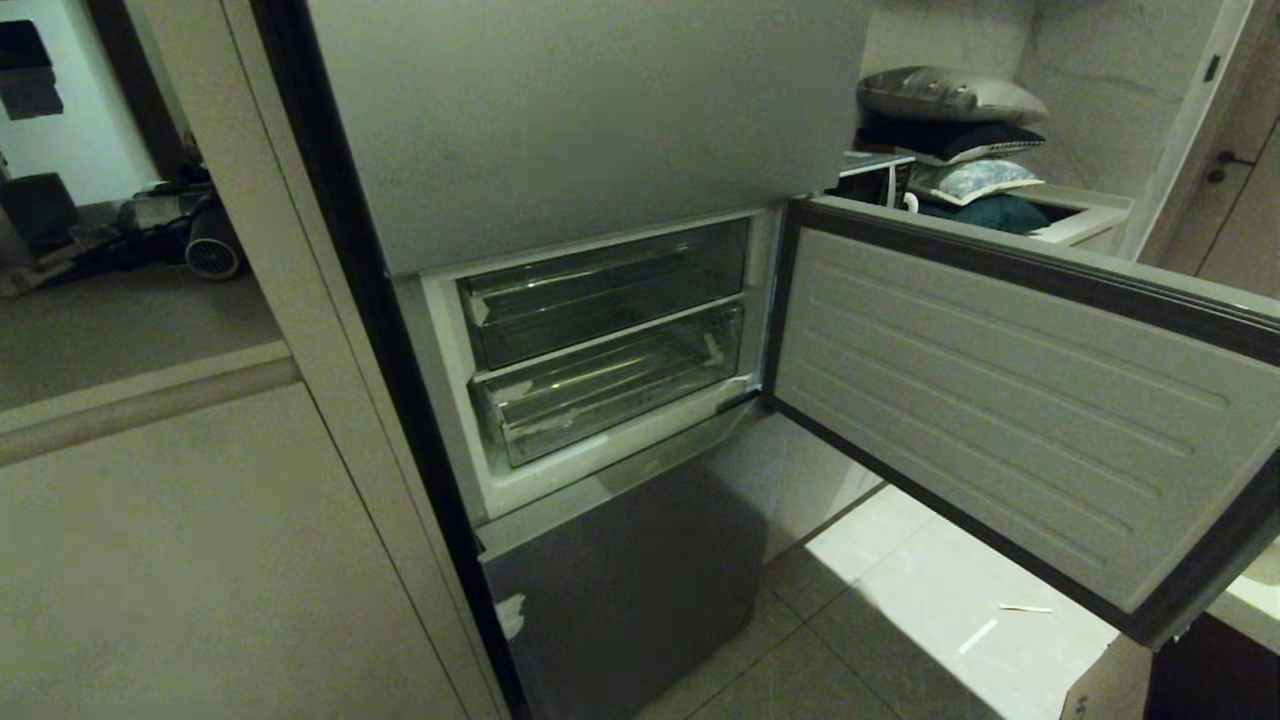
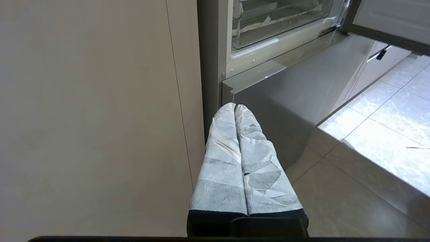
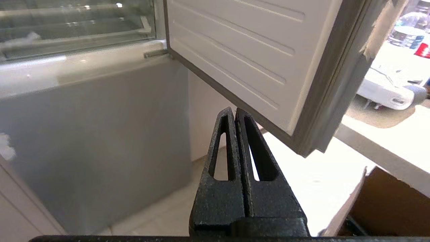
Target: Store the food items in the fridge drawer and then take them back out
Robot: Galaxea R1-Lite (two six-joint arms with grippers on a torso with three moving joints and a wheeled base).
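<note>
I see fridge door (image 1: 1010,400) open at 3 o'clock, drawer (image 1: 610,395) pushed in, L gripper (image 2: 235,109) fingers together, R gripper (image 3: 235,112) fingers together, both empty.

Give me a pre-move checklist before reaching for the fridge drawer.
1. Fridge door swung open: ok.
2. Lower clear drawer pulled out: not ok, it sits pushed in.
3. Upper drawer out of the way: ok, also pushed in.
4. Food items located: cannot tell, none in any view.
5. Left gripper ready to grasp: not ok, shut, empty.
6. Right gripper ready: not ok, shut, empty, below the door's edge.
</note>
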